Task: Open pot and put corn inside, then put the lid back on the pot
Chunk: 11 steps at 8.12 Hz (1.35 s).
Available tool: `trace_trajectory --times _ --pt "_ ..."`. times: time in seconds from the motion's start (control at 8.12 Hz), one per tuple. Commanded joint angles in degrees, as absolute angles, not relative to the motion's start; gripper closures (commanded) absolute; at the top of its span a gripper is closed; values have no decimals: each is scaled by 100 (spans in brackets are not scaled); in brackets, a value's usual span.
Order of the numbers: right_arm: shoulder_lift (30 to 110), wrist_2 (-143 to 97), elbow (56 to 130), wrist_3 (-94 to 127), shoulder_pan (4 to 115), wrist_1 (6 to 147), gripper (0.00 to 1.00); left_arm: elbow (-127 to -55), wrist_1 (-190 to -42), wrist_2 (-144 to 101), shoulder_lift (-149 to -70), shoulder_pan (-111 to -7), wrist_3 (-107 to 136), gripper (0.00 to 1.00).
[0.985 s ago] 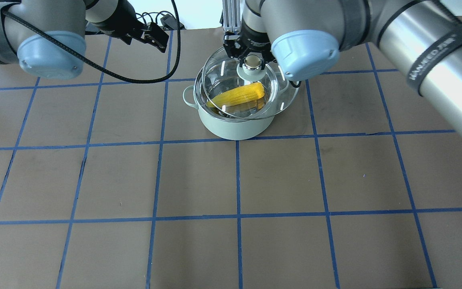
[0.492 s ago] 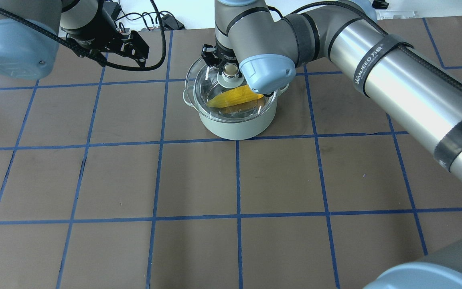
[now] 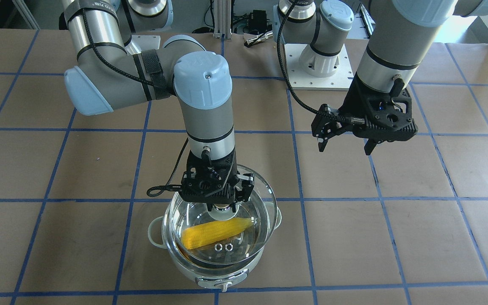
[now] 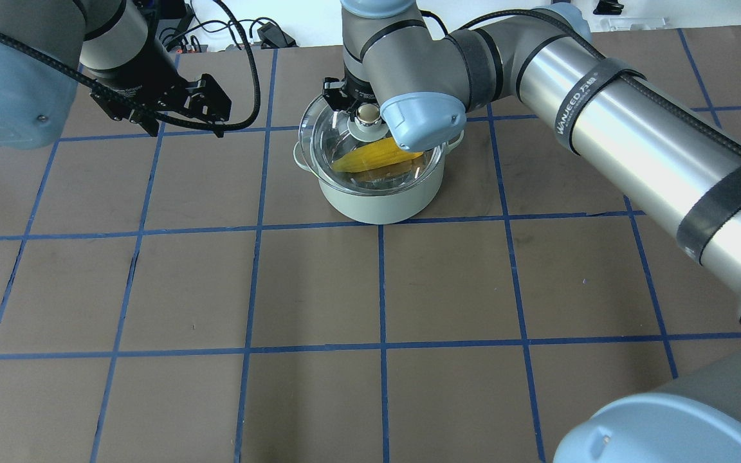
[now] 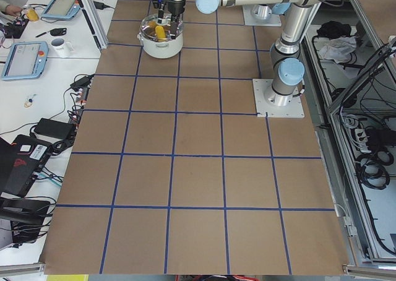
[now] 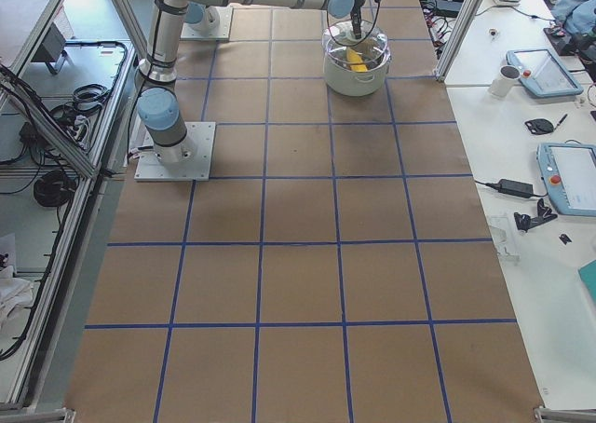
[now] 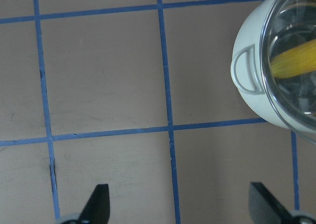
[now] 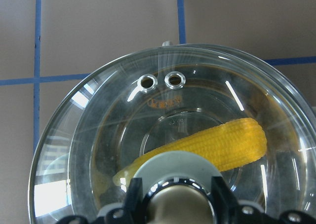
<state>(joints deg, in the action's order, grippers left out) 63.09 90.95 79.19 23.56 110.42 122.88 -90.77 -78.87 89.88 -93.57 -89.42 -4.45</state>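
The pale mint-green pot stands on the table at the far middle, with the yellow corn lying inside it. My right gripper is shut on the cream knob of the clear glass lid. It holds the lid over the pot's mouth, shifted a little to the far left of the rim; I cannot tell whether lid and rim touch. The right wrist view shows the corn through the lid. My left gripper is open and empty above the table, left of the pot.
The brown table is marked with blue tape squares. Cables lie at its far edge. A cable loop hangs from my right wrist beside the pot. Side tables with tablets and a mug stand beyond the table.
My right gripper has lowered the lid down onto the pot's mouth. My left gripper has drawn away from the pot, to the left and nearer to the robot.
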Motion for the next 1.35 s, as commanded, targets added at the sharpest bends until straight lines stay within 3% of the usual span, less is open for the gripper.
trace_trajectory --times 0.0,1.23 --pt "6240 9105 7858 2171 11039 12287 90 -9255 -8007 8991 -9237 -8947 -439 0" --pt "6161 9211 7849 2083 10934 12287 89 -9281 -8007 8947 -9290 -8938 -413 0"
